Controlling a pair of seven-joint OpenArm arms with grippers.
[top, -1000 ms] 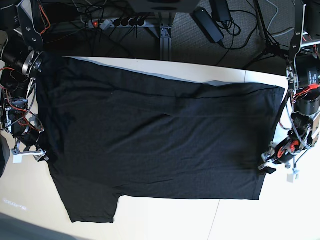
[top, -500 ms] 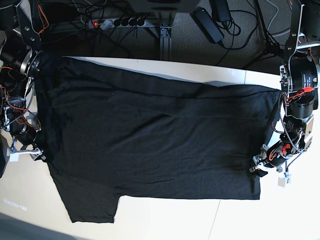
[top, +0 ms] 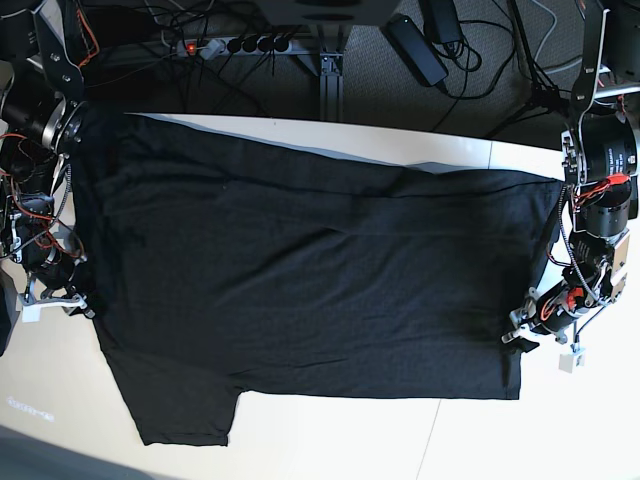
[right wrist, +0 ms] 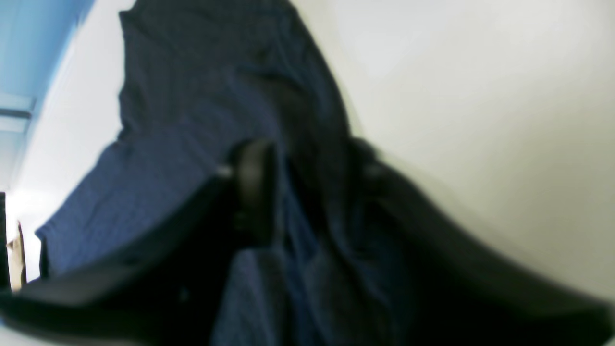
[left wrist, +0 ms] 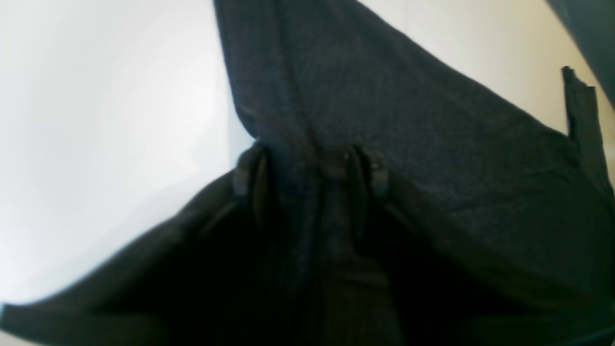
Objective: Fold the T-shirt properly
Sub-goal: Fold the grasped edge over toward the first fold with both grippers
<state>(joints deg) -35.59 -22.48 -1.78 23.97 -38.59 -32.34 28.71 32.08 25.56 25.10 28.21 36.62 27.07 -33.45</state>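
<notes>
The black T-shirt (top: 310, 270) lies spread flat over the white table (top: 330, 440), plain side up, one sleeve sticking out at the lower left. My left gripper (top: 515, 342) is at the shirt's right edge and closing on the fabric; in the left wrist view its fingers (left wrist: 370, 173) straddle a raised fold of the T-shirt (left wrist: 432, 158). My right gripper (top: 85, 310) is at the shirt's left edge, closing on the cloth; in the right wrist view one finger (right wrist: 252, 187) presses into the bunched T-shirt (right wrist: 202, 96).
A power strip (top: 240, 44), cables and a black power adapter (top: 418, 48) lie on the floor behind the table. Bare table strips show along the front edge and at the far right corner (top: 520, 155).
The left gripper has barely shifted. The right gripper has barely shifted.
</notes>
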